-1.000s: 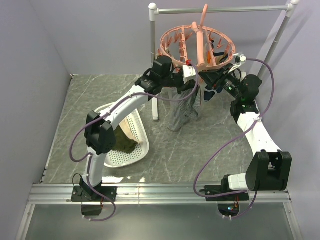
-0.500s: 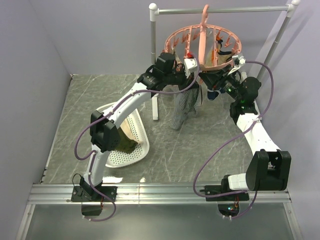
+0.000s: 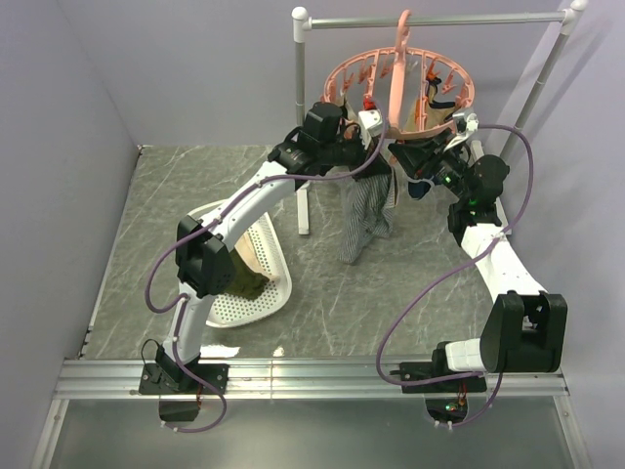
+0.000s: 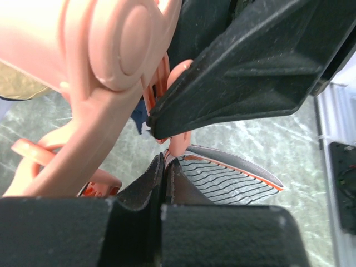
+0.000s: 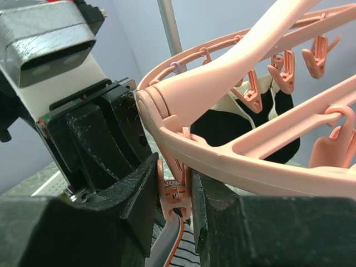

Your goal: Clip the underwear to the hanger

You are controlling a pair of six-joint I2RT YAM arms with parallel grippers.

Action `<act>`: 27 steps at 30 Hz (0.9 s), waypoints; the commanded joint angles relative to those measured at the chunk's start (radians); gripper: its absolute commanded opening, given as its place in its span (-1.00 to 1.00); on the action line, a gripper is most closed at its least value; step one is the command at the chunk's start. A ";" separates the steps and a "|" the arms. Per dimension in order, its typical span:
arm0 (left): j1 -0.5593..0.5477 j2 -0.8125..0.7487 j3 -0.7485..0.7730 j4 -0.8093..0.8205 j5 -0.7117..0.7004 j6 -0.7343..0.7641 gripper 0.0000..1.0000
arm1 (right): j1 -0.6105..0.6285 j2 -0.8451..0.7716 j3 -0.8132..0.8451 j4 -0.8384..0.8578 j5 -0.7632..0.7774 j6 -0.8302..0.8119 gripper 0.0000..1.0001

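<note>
Though its top is hidden, underwear [image 3: 367, 215] in closed left hand [image 4: 164, 164], right hand [image 5: 175, 186] squeezing hanger [image 5: 233, 61] peg [image 5: 177, 203].

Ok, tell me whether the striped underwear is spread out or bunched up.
Bunched: the underwear hangs as a narrow gathered column under the hanger, not spread along its ring.

At the back, hanger [image 3: 398, 78], underwear [image 3: 366, 210] and rail post [image 3: 299, 98] close together; bare table [image 3: 391, 293] beside the basket [image 3: 283, 283]

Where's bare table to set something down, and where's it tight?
Free: table between white basket and right arm's base, nearer than the hanging underwear; the far-left corner. Crowded: under the hanger, where left claw and right claw meet.
</note>
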 commanded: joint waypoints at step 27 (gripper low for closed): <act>0.025 0.043 0.072 0.089 -0.021 -0.254 -1.00 | 0.009 -0.010 -0.023 0.109 -0.047 -0.065 -1.00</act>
